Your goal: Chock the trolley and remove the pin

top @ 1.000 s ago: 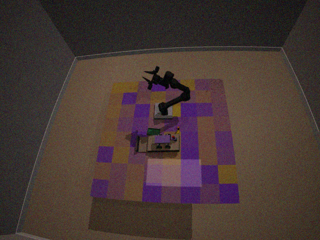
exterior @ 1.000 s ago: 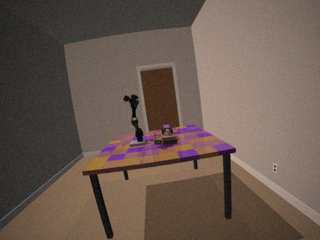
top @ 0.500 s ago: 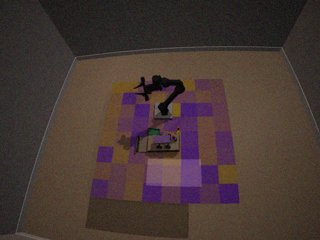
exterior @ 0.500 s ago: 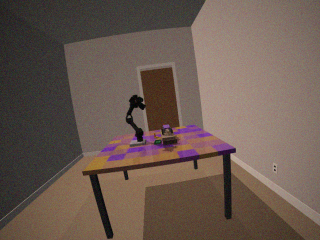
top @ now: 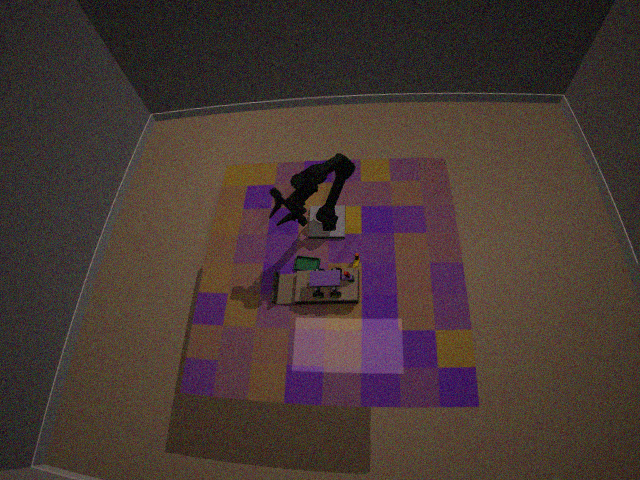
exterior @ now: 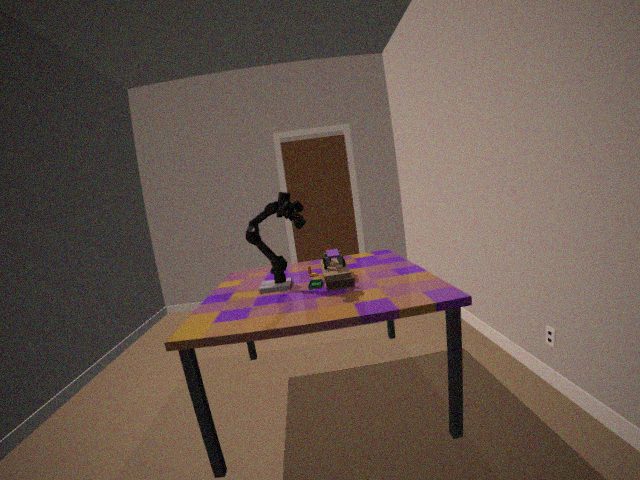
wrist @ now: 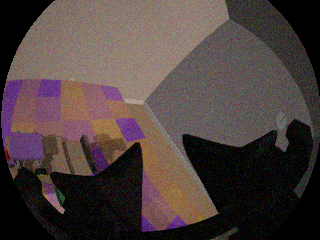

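Taking the ramp [top: 303,294] [exterior: 338,278] as the landmark, neither half of the job appears done. The trolley [top: 324,278] [exterior: 332,253] [wrist: 26,145] stands on it, and the red-headed stop pin [top: 347,274] [wrist: 6,154] is at the trolley's uphill end. The yellow chock [top: 355,260] [exterior: 312,273] sits on the surface [top: 379,283] [exterior: 289,315] [wrist: 75,107] beside the ramp, near its high end, so chocking a wheel, pulling the pin and dropping it all remain. The green tray [top: 307,263] [exterior: 315,283] [wrist: 59,195], beside the ramp too, looks to have no pin in it, though the view is dim and grainy. The end effector [top: 273,221] [exterior: 300,222] [wrist: 162,143] is spread about halfway, holding nothing and touching nothing, raised well apart from the ramp.
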`<state>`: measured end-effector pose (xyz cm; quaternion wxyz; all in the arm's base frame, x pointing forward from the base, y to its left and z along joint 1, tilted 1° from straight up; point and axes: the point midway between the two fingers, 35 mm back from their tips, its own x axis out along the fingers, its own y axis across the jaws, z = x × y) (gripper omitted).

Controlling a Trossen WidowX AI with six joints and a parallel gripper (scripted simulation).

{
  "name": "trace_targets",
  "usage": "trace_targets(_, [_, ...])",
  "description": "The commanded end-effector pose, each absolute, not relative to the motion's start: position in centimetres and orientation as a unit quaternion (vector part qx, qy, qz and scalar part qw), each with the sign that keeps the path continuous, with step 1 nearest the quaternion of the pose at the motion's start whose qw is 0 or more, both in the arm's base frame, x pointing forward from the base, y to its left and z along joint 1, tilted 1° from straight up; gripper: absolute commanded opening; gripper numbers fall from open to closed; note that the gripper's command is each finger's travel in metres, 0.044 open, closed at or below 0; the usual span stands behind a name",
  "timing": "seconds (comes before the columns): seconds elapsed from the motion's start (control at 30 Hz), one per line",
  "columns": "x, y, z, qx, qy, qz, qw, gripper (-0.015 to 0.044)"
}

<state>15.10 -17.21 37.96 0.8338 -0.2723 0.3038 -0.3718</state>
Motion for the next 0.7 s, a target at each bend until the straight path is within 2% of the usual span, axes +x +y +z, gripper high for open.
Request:
trace_targets(0.0, [17.8,-16.1,35.6,-0.279,0.333,-0.304,0.848,0.0190])
trace_targets(0.33, [22.9,-11.3,30.5,-0.315,0.389,-0.133,0.856,0.0190])
trace_targets(0.67, [25.7,-4.8,25.6,-0.339,0.436,0.038,0.833,0.0190])
